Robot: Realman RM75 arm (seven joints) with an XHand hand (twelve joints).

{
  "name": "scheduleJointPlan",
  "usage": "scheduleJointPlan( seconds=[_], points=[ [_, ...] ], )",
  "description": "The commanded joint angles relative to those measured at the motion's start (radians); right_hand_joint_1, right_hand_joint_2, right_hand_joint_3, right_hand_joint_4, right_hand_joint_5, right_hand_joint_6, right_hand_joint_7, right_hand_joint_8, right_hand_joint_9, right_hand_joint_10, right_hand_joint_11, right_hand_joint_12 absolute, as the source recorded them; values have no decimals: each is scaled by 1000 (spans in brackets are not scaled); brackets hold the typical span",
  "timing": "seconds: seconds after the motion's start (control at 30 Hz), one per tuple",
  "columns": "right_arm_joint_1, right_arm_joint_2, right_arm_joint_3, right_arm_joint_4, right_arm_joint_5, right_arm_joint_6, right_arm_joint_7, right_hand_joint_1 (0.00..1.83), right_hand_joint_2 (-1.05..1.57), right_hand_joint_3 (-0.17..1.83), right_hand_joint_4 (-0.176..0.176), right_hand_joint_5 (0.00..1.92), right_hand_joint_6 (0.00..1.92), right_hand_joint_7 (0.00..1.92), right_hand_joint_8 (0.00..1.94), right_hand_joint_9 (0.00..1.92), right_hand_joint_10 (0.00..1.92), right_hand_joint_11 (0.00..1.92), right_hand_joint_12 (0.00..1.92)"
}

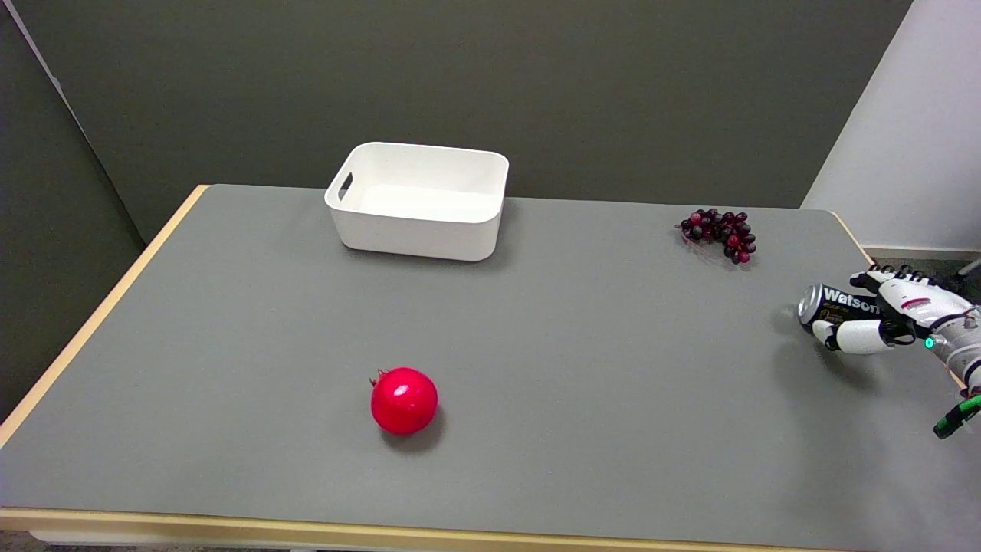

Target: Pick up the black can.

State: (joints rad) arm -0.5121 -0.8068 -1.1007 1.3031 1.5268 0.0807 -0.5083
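robot hand (893, 318) gripping black can (839, 305), tipped sideways

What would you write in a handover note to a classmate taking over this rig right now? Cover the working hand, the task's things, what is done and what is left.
Right hand: wrapped around the black can at the table's right edge, fingers over the top, thumb underneath.
Black can: tilted onto its side, silver top pointing left; its shadow on the grey table suggests it is lifted clear, though I cannot be sure.
Done: can grasped.
Left: confirm the lift and raise it clear.
Untouched: white bin at the far side, grapes far right, pomegranate near centre.
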Motion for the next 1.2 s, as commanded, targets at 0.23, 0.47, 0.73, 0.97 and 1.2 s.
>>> scheduleJointPlan(
  seconds=[0.23,0.47,0.73,0.97,1.2],
  points=[
    [58,22,-79,-38,-5,-4,-5,556,580,941,-158,216,556,223,429,0,503,-1,723],
    [70,25,-119,-33,-5,48,-6,752,753,912,-120,498,1050,660,823,417,992,145,1288],
    [85,14,-125,-3,-7,86,-7,1173,1161,200,-115,576,1584,876,1241,630,1216,373,1563],
    [104,16,-120,127,-15,187,2,1185,1188,147,-147,557,1563,884,1270,731,1195,524,1507],
    [200,24,-163,287,-119,279,4,1199,1168,177,-174,559,1537,901,1286,756,1239,579,1614]
  ],
)
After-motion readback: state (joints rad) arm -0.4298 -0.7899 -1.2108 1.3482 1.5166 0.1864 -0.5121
